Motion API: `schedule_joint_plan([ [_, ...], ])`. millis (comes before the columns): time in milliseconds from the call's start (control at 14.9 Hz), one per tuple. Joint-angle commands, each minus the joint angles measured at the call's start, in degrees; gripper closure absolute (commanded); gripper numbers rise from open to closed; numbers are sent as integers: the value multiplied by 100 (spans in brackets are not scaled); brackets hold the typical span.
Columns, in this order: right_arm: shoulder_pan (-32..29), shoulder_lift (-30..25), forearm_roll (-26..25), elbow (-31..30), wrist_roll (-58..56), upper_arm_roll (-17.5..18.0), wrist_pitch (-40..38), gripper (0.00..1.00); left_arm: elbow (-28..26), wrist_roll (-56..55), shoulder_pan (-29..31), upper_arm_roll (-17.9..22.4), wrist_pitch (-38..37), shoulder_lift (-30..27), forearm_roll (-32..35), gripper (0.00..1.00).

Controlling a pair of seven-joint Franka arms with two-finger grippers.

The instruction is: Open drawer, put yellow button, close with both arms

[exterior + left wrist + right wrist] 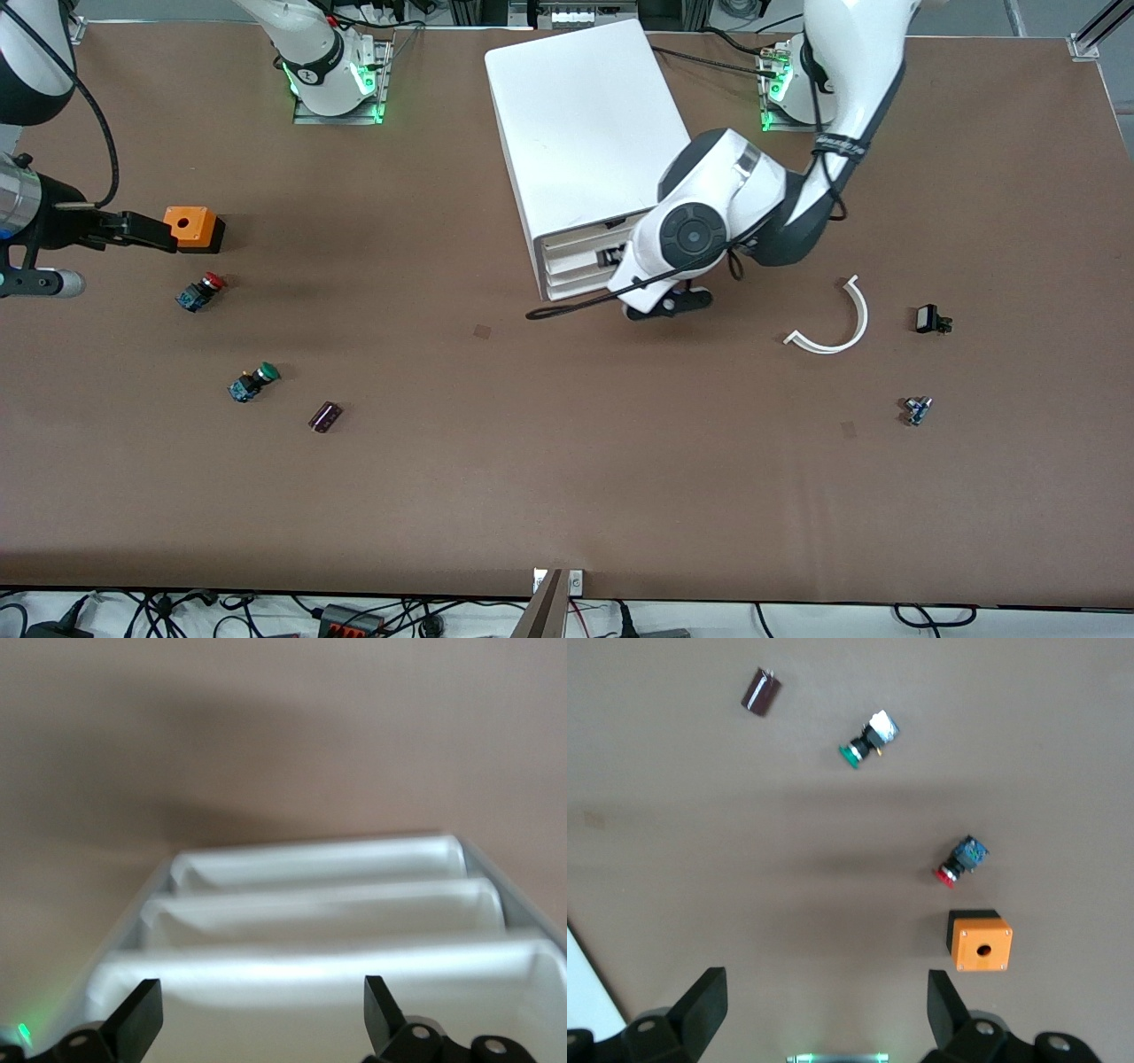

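While the left gripper (257,1014), fingers apart, sits at the cabinet's (580,133) drawer (580,241) fronts, the right gripper (824,1010) hangs spread over bare table (567,461) near an orange box (193,229).

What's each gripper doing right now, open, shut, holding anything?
Left gripper: open, empty, at the cabinet's drawer fronts.
Right gripper: open, empty, over bare table near the orange box.

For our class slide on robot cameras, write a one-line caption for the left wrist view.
Left gripper, fingers open, poised at the front of the white cabinet's stacked tray drawers.
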Motion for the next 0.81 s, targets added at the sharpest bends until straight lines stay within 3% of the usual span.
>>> schedule_joint_plan([
  [0,22,-43,2,48,81,19,368,0,272,5,320,18,-112,-83,816,0],
  [269,101,-26,-33,57,81,19,537,0,544,459,863,53,-112,-48,1820,0],
  [538,31,89,10,57,-25,-16,915,0,956,1901,1549,35,-208,-110,1795,0],
  [740,31,45,20,13,-16,-25,845,0,1177,2630,1752,-26,-1111,-241,1742,0],
])
